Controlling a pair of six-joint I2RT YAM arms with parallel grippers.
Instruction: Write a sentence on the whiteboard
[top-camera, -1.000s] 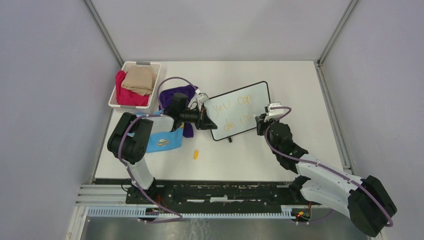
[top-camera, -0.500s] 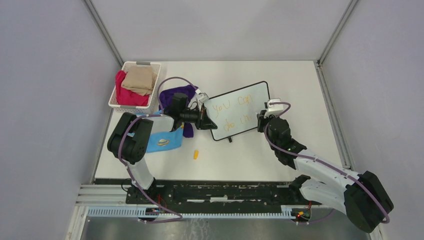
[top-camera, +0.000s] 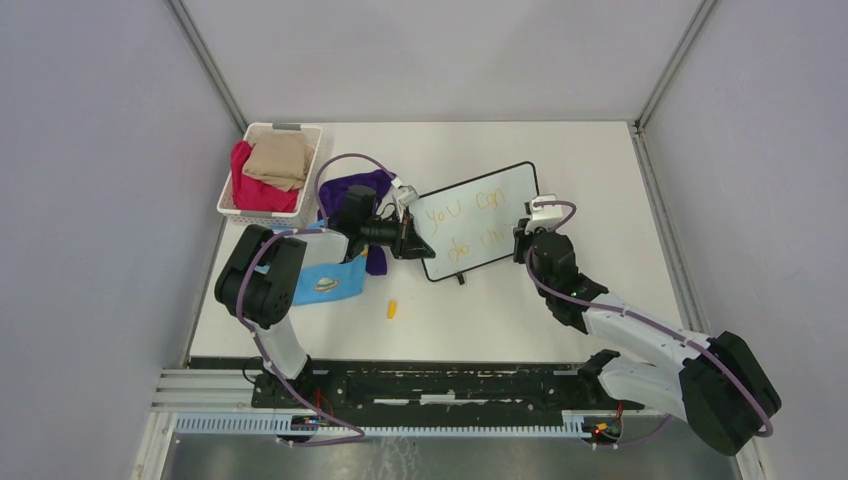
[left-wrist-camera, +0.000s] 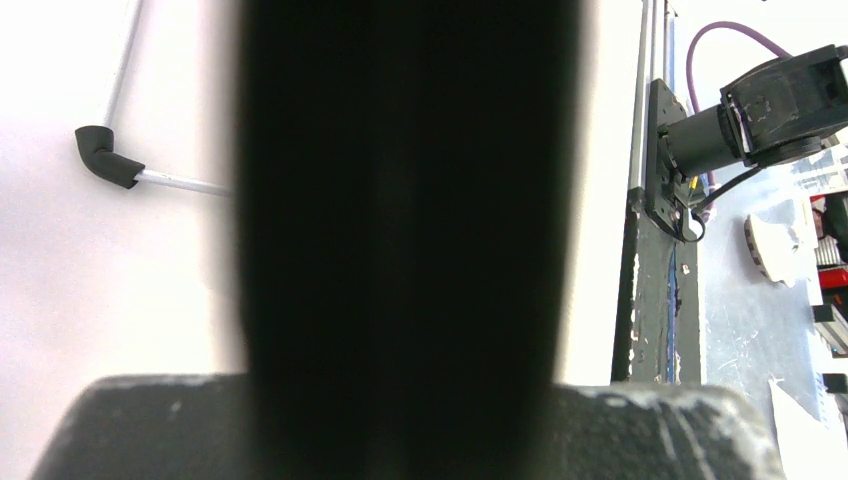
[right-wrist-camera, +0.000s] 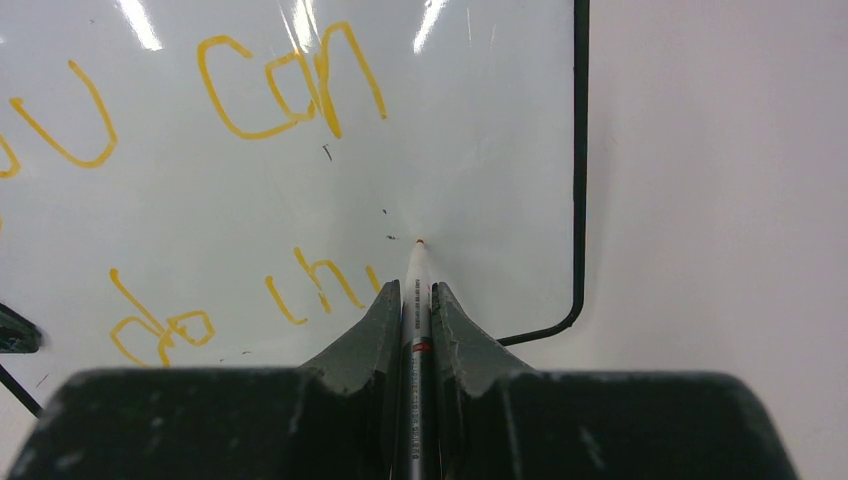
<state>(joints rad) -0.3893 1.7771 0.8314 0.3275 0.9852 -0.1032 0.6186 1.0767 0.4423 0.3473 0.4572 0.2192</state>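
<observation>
Sentence (right-wrist-camera: 240, 133) almost written: "you can do thi" on the whiteboard (top-camera: 515, 190), mid table (top-camera: 600, 170).
Right gripper (right-wrist-camera: 417, 292) pinches the marker (right-wrist-camera: 417, 262) near the last letters; left gripper (top-camera: 410, 238) clamps the board's left edge. Only the "s" remains, I reckon.

Bright, even light falls from overhead; shadows are soft and faint. White glare streaks (right-wrist-camera: 140, 20) cross the whiteboard (right-wrist-camera: 480, 150) far ahead of the right claw (right-wrist-camera: 417, 300), while the sentence (right-wrist-camera: 300, 110) to the claw's left reads sharp. In the left wrist view a wide, unfocused black band (left-wrist-camera: 400, 200) blocks the middle, with washed-out white on its 2 sides.
</observation>
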